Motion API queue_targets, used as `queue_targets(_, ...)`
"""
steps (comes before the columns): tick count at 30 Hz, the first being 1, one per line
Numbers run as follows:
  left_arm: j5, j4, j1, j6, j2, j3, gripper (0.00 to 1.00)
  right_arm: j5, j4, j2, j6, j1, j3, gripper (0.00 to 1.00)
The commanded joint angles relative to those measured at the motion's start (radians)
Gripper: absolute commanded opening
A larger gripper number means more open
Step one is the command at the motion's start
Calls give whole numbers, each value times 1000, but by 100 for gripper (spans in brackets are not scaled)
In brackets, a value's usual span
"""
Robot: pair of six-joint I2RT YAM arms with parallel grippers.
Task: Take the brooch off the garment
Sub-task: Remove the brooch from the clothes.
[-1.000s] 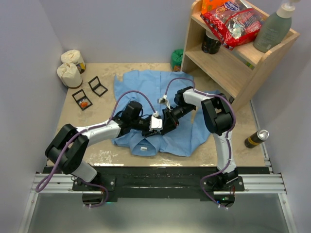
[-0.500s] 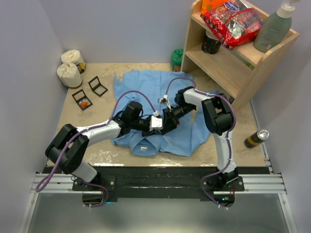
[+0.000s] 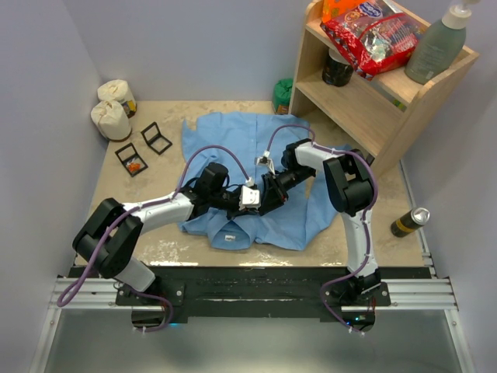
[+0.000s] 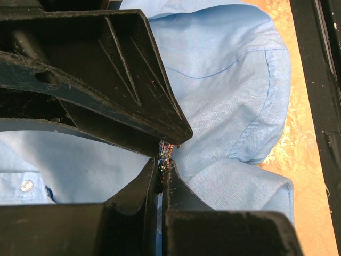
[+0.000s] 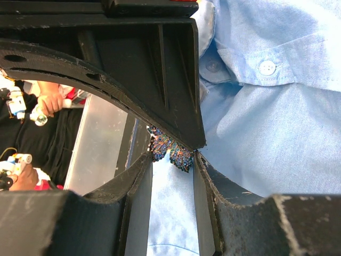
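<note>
Your left tool (image 4: 163, 158) is pressed together on the brooch (image 4: 161, 154), seen edge-on as a thin glittery sliver against the light-blue garment (image 4: 234, 80). Only the wrist view of your right tool (image 5: 196, 151) shows the brooch's iridescent blue-orange face, pinched between those fingertips.

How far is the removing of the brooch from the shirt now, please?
Done: the approach. The left gripper and right gripper are both at the brooch. In hand: each is shut on it. Remaining: it sits against the blue shirt; freeing it and lifting it away are not yet done.
</note>
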Motion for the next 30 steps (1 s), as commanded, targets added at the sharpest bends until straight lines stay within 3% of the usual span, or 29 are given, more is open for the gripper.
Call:
queue_targets(1, -13, 67, 10, -57, 9, 42, 0, -30, -60, -39, -52, 27, -3, 15)
queue_targets(12, 53, 13, 41, -10, -25, 36, 7, -29, -57, -49, -47, 27, -1, 14)
queue_targets(18, 53, 4, 75, -1, -50, 24, 24, -24, -57, -59, -50, 27, -3, 13)
queue_targets(19, 56, 1, 79, -1, -51, 24, 34, -23, -58, -59, -50, 27, -2, 13)
queue_targets(30, 80, -31, 82, 22, -65, 30, 43, -13, -60, -72, -53, 27, -5, 13)
